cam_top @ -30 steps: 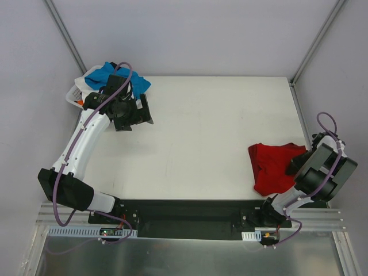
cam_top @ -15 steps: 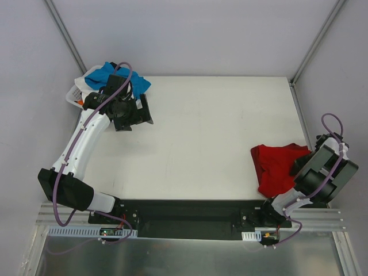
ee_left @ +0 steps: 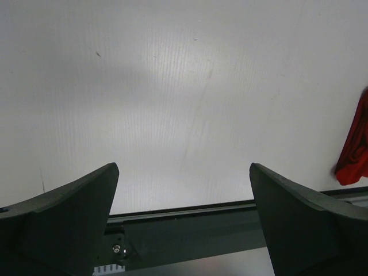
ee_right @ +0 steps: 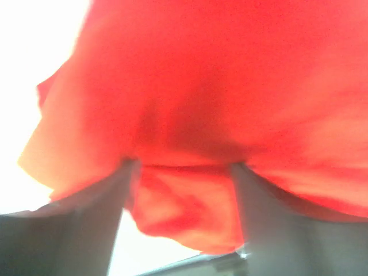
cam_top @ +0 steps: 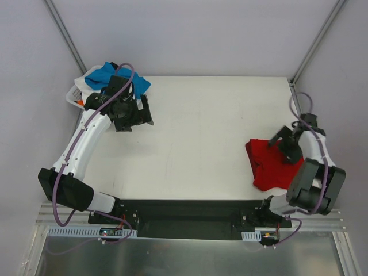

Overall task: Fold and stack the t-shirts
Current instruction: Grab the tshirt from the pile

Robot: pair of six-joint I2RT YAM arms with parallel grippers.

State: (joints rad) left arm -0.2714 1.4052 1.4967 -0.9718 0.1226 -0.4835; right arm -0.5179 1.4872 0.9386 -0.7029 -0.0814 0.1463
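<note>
The red shirt lies folded by the right edge of the surface, near the front. The blue shirt is in a heap at the far left corner. The right fingers are spread, with red cloth between them. The left fingers are spread wide and hold nothing. Most of the work is left.

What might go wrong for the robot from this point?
The red shirt lies folded close to the near edge of the table, on the right; a tug could slide it off. Cloth bunches between the right fingers, so they may pinch several layers and spoil the fold.
</note>
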